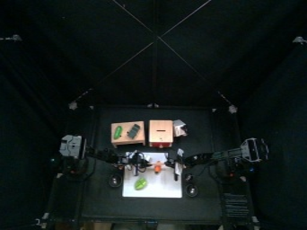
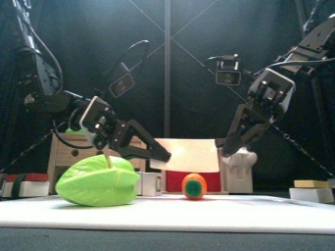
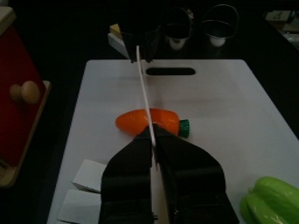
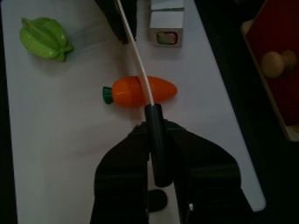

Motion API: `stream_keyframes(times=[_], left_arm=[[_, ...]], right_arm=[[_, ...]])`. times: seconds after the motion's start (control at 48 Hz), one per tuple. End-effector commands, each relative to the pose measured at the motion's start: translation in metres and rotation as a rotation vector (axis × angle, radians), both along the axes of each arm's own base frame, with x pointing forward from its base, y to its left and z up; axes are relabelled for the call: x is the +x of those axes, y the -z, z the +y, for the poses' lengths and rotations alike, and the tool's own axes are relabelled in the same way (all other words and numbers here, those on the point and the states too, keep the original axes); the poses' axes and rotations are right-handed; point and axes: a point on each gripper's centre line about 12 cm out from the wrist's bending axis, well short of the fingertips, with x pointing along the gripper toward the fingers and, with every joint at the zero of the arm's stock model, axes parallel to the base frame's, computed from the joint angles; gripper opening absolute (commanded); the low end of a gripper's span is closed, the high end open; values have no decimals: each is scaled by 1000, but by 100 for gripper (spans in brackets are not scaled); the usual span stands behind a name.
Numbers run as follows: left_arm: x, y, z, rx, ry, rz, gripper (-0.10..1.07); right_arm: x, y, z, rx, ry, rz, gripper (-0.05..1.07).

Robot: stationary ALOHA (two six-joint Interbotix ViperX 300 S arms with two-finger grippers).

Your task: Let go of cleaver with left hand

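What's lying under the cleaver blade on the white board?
The orange carrot lies under the cleaver, on the white cutting board. The blade hides a thin strip of it.

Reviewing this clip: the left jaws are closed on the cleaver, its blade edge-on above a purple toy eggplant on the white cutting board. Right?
Not quite. The left gripper does grip the cleaver over the white cutting board, but the left wrist view shows that the food under the blade is an orange-red piece with a green stem end, not a purple eggplant.

No readable text, labels, brands, numbers or signs on anything in view
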Motion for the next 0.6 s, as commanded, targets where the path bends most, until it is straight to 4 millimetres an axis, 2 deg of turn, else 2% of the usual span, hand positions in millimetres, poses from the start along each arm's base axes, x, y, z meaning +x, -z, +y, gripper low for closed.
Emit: stream_keyframes(times=[0.0,0.583], left_arm=[[0,-3,-11,2,29,-8,39],[-1,6,-10,-2,14,31,39]], right_arm=[[2,-5,-5,-5,26,-11,35],[3,3,-4,6,35,14,35]])
